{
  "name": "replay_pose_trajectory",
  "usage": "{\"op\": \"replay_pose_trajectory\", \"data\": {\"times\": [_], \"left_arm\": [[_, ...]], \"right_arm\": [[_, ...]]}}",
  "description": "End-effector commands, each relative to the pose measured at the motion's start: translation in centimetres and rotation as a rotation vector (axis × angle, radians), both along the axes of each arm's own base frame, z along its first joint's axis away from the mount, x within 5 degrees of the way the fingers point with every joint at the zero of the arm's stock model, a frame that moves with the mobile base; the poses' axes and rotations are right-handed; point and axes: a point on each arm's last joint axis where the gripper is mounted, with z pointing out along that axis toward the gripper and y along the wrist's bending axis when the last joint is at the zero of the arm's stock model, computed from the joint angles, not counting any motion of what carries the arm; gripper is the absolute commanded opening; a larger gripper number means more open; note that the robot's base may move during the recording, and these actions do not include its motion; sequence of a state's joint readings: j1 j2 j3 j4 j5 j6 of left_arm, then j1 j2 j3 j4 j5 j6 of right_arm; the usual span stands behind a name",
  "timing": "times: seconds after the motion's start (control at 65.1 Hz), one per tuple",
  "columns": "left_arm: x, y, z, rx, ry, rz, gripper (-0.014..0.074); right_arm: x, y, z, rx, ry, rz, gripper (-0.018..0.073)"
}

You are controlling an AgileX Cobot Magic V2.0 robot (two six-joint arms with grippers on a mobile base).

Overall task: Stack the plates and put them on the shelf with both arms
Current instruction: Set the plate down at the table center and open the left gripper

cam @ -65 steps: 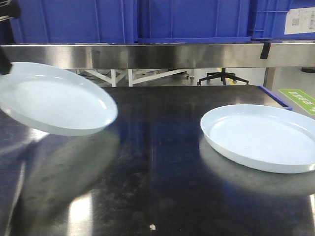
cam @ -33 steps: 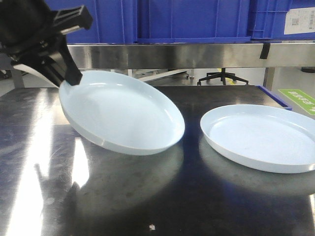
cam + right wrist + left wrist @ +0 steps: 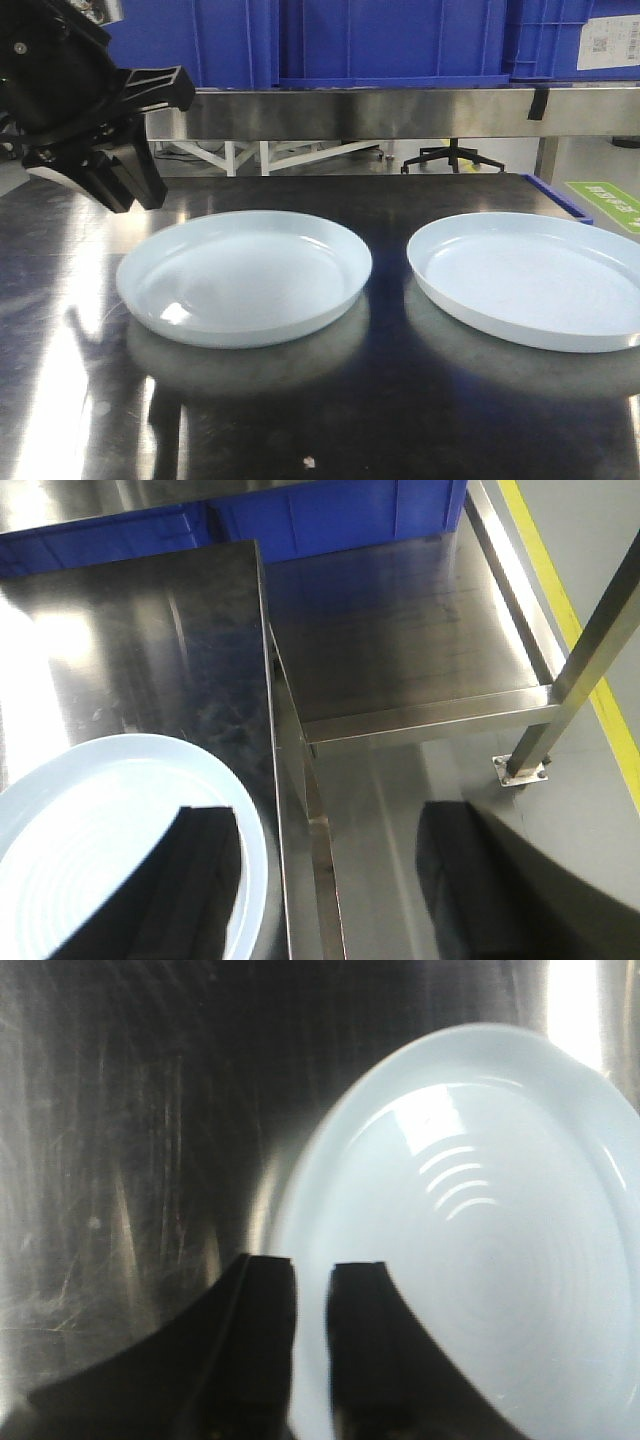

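Note:
Two pale bluish-white plates lie flat and side by side on the dark steel table [image 3: 330,420]. The left plate [image 3: 245,275] is near the middle and the right plate [image 3: 530,280] reaches the right edge of the view. My left gripper [image 3: 128,190] hangs just above and behind the left plate's far-left rim, apart from it. In the left wrist view the left gripper [image 3: 312,1265] has its jaws a narrow gap apart over the plate [image 3: 470,1240], with nothing between them. My right gripper [image 3: 330,880] is wide open. One finger [image 3: 200,880] is over the right plate [image 3: 90,830] and the other is past the table edge.
A steel shelf [image 3: 350,110] runs across the back above the table, with blue crates [image 3: 390,40] on it. To the right of the table, a lower steel platform [image 3: 410,650] and a post [image 3: 590,650] stand over the grey floor.
The left arm carried the tilted left plate rightward into view, and it now lies flat on the table beside the right plate. My left gripper has let go of it.

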State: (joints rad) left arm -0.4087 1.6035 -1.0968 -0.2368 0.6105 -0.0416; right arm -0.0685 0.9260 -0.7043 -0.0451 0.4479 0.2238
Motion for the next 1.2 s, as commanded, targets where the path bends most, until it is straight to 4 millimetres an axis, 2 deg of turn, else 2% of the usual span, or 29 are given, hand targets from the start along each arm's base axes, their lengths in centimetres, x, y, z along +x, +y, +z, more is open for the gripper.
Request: {"op": "replay_pose_trajectory", "data": {"times": [0.0, 0.077, 0.2, 0.261, 0.338, 0.399, 0.491, 0.614, 0.721, 0.86, 0.952, 1.028, 1.182], "left_arm": [[0.4, -0.2, 2.2, -0.042, -0.098, 0.01, 0.0359], [0.4, -0.2, 2.2, -0.042, -0.098, 0.01, 0.0375], [0.5, -0.2, 2.5, -0.044, -0.1, 0.013, 0.0327], [0.6, -0.2, 2.9, -0.051, -0.115, 0.014, 0.0234], [0.5, -0.1, 4.0, -0.069, -0.158, 0.021, 0.0066], [0.2, 0.0, 5.0, -0.086, -0.205, 0.026, 0.0104], [-0.2, 1.0, 6.7, -0.109, -0.264, 0.05, 0.0085], [-1.0, 3.1, 8.9, -0.103, -0.332, 0.091, 0.0087], [-2.0, 6.1, 10.8, -0.028, -0.398, 0.132, 0.0086], [-3.6, 10.0, 11.9, 0.026, -0.453, 0.238, 0.0086], [-5.2, 12.4, 11.2, 0.037, -0.473, 0.326, 0.0086], [-6.8, 13.6, 10.6, 0.04, -0.507, 0.374, 0.0086], [-10.0, 13.9, 7.7, 0.039, -0.519, 0.396, 0.0086]], "right_arm": [[0.3, 0.0, 1.8, -0.018, -0.105, 0.007, 0.0492], [0.3, 0.0, 1.8, -0.018, -0.105, 0.007, 0.0492], [0.3, 0.0, 1.8, -0.018, -0.105, 0.007, 0.0492], [0.3, 0.0, 1.8, -0.018, -0.105, 0.007, 0.0492], [0.3, 0.0, 1.8, -0.018, -0.105, 0.007, 0.0492], [0.3, 0.0, 1.8, -0.018, -0.104, 0.007, 0.0492], [0.3, 0.0, 1.8, -0.018, -0.104, 0.007, 0.0492], [0.3, 0.0, 1.8, -0.018, -0.105, 0.007, 0.0492], [0.3, 0.0, 1.8, -0.018, -0.105, 0.007, 0.0492], [0.3, 0.0, 1.8, -0.018, -0.105, 0.007, 0.0492], [0.3, 0.0, 1.8, -0.018, -0.105, 0.007, 0.0492], [0.3, 0.0, 1.8, -0.018, -0.105, 0.007, 0.0492], [0.3, 0.0, 1.8, -0.018, -0.105, 0.007, 0.0492]]}}
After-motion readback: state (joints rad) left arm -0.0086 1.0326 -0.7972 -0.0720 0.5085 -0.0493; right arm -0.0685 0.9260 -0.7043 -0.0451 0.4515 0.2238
